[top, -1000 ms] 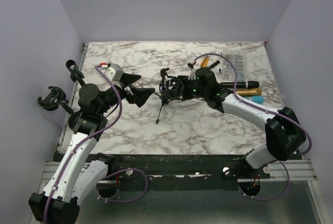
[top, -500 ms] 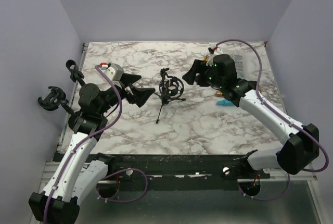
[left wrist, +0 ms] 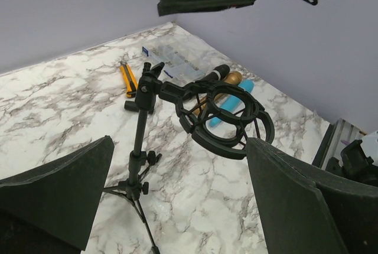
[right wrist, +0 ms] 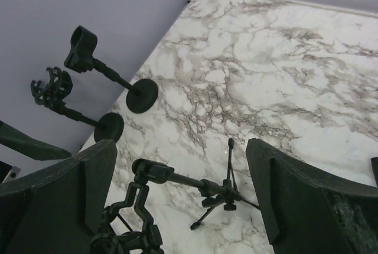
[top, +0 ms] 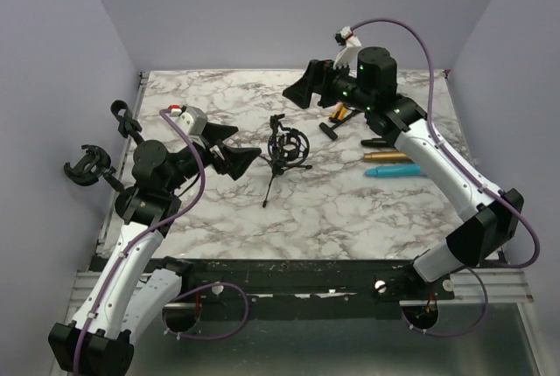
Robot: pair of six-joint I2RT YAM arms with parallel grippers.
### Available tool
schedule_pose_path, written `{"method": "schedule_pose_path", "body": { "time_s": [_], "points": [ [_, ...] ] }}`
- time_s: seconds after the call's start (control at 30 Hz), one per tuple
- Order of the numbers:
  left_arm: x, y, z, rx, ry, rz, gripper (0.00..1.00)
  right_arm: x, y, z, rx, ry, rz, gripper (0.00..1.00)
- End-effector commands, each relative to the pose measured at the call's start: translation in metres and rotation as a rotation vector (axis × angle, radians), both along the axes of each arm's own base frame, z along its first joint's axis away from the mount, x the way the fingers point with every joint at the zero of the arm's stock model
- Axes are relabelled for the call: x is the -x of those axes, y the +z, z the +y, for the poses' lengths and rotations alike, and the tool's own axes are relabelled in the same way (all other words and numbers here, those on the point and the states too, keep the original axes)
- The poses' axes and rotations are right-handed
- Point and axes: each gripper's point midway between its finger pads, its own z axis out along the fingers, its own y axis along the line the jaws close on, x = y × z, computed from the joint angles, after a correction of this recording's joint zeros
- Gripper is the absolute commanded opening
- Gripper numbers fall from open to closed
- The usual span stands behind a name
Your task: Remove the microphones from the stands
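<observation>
Marble-patterned white bench (top: 350, 210), and the small black tripod stand (left wrist: 139, 130) is upright near the middle of it. Its boom carries a black round cage-like shock mount (top: 289, 144) at the top, and that cage is empty, nothing seated in it.

The slim black microphone with a mesh head (left wrist: 214, 74) lies flat on the bench, well off to the right of the stand. It's side by side with a gold stick-shaped piece (top: 389, 157), and a bright blue one (top: 391, 170) sits on that one's near side. The right arm crosses above their far ends, so those are hidden from overhead.

The left fingers (left wrist: 53, 189) are spread wide apart and hold nothing. They're level with the cage and just to its left, and the wrist view frames the empty ring between the two pads without contact.

The right fingers (right wrist: 307, 207) are also wide apart and bare. They sit high above the back of the bench, pointing left, and look down on the boom and tripod legs.

A yellow-and-black utility knife (left wrist: 127, 77) lies behind the stand, with a clear plastic box (left wrist: 171, 59) farther back. Over at the left edge stand two black round-based clip holders (right wrist: 142, 95), close beside each other.
</observation>
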Motion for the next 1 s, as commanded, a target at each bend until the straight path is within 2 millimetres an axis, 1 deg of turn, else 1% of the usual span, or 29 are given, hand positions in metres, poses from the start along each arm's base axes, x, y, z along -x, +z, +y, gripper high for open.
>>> {"method": "schedule_pose_path", "body": {
  "time_s": [0.0,0.2,0.33,0.4,0.53,0.6,0.77,0.87,0.97],
  "points": [
    [0.007,0.005,-0.003,0.010,-0.030,-0.024,0.97,0.011,-0.024,0.025,0.026,0.151,0.058,1.00],
    [0.008,0.005,-0.004,0.013,-0.037,-0.023,0.97,0.021,-0.048,0.037,0.042,0.228,0.086,1.00],
    [0.007,0.005,-0.004,0.014,-0.038,-0.022,0.97,0.020,-0.071,0.034,0.070,0.205,0.119,1.00],
    [0.007,0.004,-0.004,0.014,-0.038,-0.020,0.97,0.019,-0.085,0.033,0.085,0.192,0.140,1.00],
    [0.006,0.003,-0.004,0.013,-0.037,-0.017,0.97,0.013,-0.122,0.026,0.132,0.138,0.198,0.99],
    [0.006,0.003,-0.004,0.013,-0.037,-0.016,0.97,0.014,-0.140,0.023,0.151,0.125,0.228,0.99],
    [0.006,0.003,-0.005,0.014,-0.040,-0.015,0.97,0.018,-0.174,0.021,0.165,0.117,0.285,0.99],
    [0.007,0.003,-0.005,0.014,-0.042,-0.014,0.97,0.019,-0.185,0.021,0.172,0.117,0.311,0.99],
    [0.006,0.002,-0.005,0.013,-0.042,-0.010,0.97,0.019,-0.178,0.024,0.151,0.124,0.312,0.99]
  ]
}}
